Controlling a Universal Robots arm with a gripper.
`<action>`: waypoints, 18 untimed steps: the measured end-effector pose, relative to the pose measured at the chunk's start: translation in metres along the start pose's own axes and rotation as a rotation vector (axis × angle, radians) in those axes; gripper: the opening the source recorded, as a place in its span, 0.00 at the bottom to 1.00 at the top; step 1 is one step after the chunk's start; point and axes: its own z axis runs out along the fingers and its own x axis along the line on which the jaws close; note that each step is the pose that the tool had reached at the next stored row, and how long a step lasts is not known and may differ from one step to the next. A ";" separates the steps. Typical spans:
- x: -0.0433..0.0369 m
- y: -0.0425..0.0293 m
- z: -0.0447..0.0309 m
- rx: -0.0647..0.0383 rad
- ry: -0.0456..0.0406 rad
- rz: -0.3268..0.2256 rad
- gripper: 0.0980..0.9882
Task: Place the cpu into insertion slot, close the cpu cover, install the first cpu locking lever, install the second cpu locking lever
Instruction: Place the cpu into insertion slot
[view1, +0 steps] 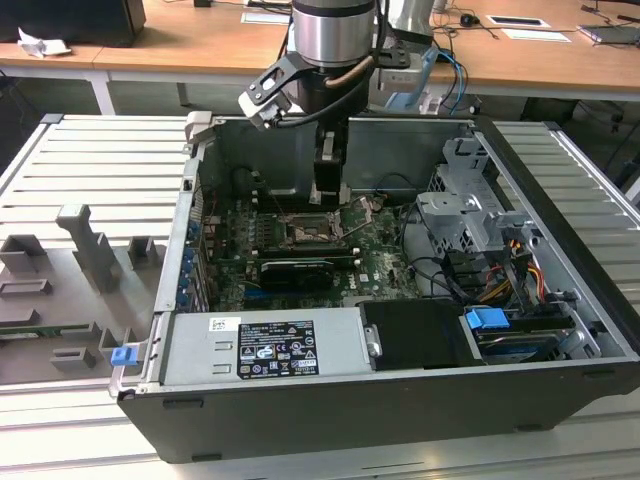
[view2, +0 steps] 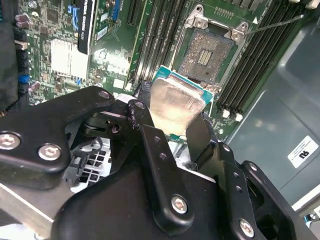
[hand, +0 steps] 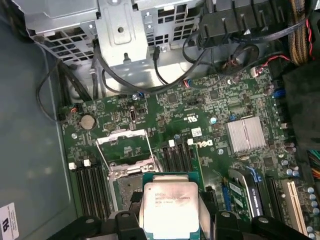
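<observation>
**Chip in my grip, held over the board beside the open socket**

I had my gripper (view2: 170, 120) clenched on the cpu (view2: 176, 106), with a black finger (view2: 145, 127) pressed against each of two opposite edges. The small square chip sat between them with its pale metal top showing. In the first wrist view the cpu (hand: 170, 207) showed a green rim around that metal top.

The insertion slot (view2: 207, 52) lay open on the green motherboard (view2: 115, 55), its dark centre showing inside the silvery rim. I held the chip above the board just beside the slot, apart from it and not seated.

In the first wrist view the cpu cover (hand: 125, 146) was swung open on the side of the socket away from the chip, and green board showed through its cut-out middle. A thin wire lever (hand: 149, 150) ran along one side of the cover. Long black memory slots (view2: 160, 35) flanked the socket on both sides, and a finned silver heat sink (hand: 245, 135) sat further across the board.

In the exterior view my arm came down from the far side into the open computer case (view1: 350, 410), and the gripper (view1: 330, 185) hung over the far middle of the board. A grey power supply (view1: 200, 345) lay along the near edge. A metal drive cage (view1: 470, 215) stood at the exterior view's right. Grey fixture blocks (view1: 85, 245) rested on the slatted table (view1: 100, 150) at the exterior view's left.
</observation>
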 end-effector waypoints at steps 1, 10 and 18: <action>0.0000 0.0000 0.0007 0.000 0.0008 -0.010 0.48; -0.0002 -0.0009 0.0101 0.002 0.0138 -0.160 0.48; -0.0003 -0.0014 0.0146 0.004 0.0215 -0.248 0.48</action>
